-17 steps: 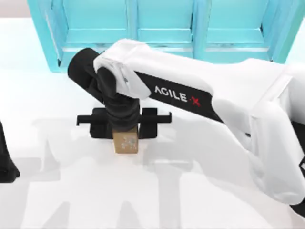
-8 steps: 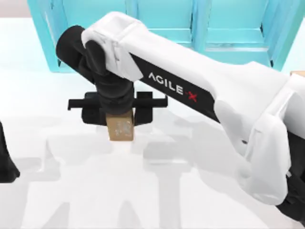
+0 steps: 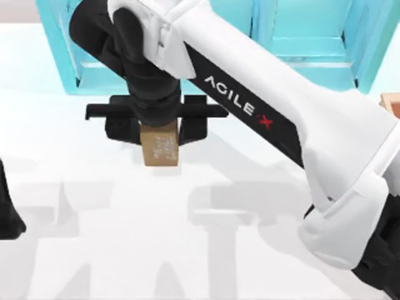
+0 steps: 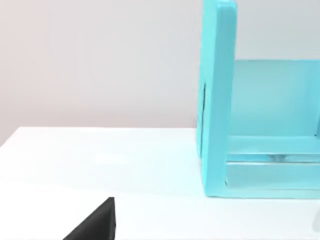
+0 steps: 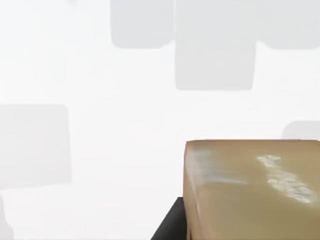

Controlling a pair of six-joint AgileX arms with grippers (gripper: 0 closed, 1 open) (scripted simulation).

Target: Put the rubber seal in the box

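The rubber seal is a small tan block with a whitish pattern on its top face. It hangs above the white table, left of centre, with my right gripper shut on it from both sides. The right wrist view has the rubber seal close up over bare table, with a black finger beside it. A tan corner of the box peeks in at the right edge, behind the right arm. My left arm stays parked at the left edge.
The big turquoise shelf runs along the back of the table, close behind the right gripper. The shelf's end wall stands upright in the left wrist view. The white right arm crosses the table's right half.
My right arm has risen and drawn back toward the shelf with the rubber seal in its grip. The box corner has come into view at the right edge.
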